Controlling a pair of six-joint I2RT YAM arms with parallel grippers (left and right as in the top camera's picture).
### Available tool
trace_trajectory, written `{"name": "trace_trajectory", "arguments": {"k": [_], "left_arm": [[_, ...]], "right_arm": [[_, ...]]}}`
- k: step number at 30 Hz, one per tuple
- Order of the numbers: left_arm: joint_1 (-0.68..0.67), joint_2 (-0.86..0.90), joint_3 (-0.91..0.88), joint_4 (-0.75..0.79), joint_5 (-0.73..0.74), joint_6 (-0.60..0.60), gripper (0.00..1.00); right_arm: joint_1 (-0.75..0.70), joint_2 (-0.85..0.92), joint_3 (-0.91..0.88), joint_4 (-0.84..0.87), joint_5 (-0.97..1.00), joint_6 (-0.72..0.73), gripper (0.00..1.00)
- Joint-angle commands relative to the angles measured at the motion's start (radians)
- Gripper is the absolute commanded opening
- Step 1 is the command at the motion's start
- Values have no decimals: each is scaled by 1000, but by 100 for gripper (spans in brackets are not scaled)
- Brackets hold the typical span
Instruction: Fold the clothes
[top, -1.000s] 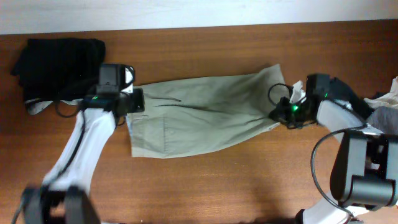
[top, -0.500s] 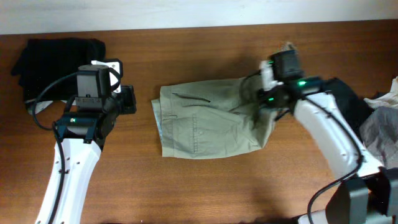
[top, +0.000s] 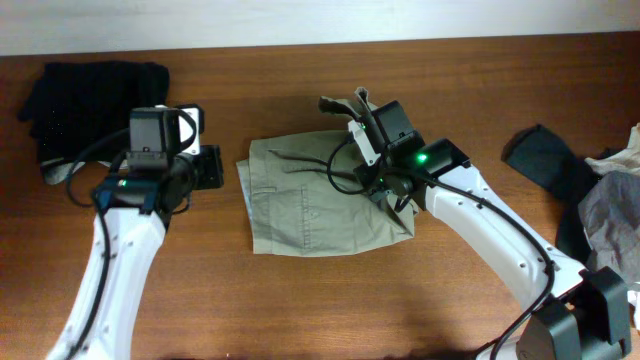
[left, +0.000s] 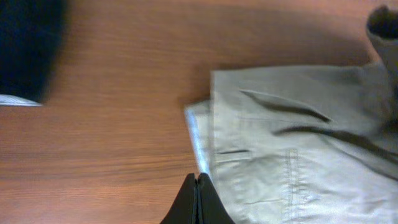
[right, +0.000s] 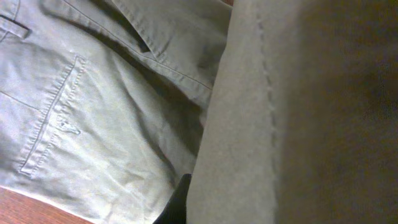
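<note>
While the right gripper (top: 362, 150) clamps tight on a raised leg of the khaki shorts (top: 300, 200) mid-frame, the left gripper (left: 197, 194) holds nothing. Its jaws are closed, just left of the shorts.

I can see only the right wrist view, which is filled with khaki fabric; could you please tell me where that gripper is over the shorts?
Observer: From overhead, the right gripper is above the upper right part of the shorts, shut on a leg end raised off the table.
Operator: Thank you. Where is the other arm, please?
Observer: The left gripper is shut and empty, just left of the waistband edge, with a strip of table showing between them.
Operator: Are any other garments nearby?
Observer: Yes, a black garment lies at the table's far left, apart from the shorts.
</note>
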Motion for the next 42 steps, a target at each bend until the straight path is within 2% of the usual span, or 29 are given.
{"name": "trace_trajectory", "arguments": {"k": [1, 5, 10, 14, 21, 26, 33, 42], "left_arm": [[2, 146, -24, 39, 165, -11, 1], [1, 298, -24, 66, 267, 19, 0], [-16, 406, -24, 131, 338, 45, 0], [-54, 444, -24, 158, 323, 52, 0], [-105, 535, -24, 159, 202, 51, 0], [-110, 607, -24, 157, 190, 47, 1], [-110, 631, -24, 156, 183, 43, 1], [-110, 631, -24, 155, 183, 43, 1]], "right_arm": [[8, 8, 16, 5, 8, 8, 4], [8, 8, 16, 6, 8, 8, 4], [8, 8, 16, 6, 8, 8, 4], [8, 8, 16, 6, 8, 8, 4], [8, 7, 16, 6, 3, 35, 4], [15, -2, 32, 8, -59, 61, 4], [174, -41, 168, 26, -71, 41, 4], [275, 29, 166, 10, -78, 42, 4]]}}
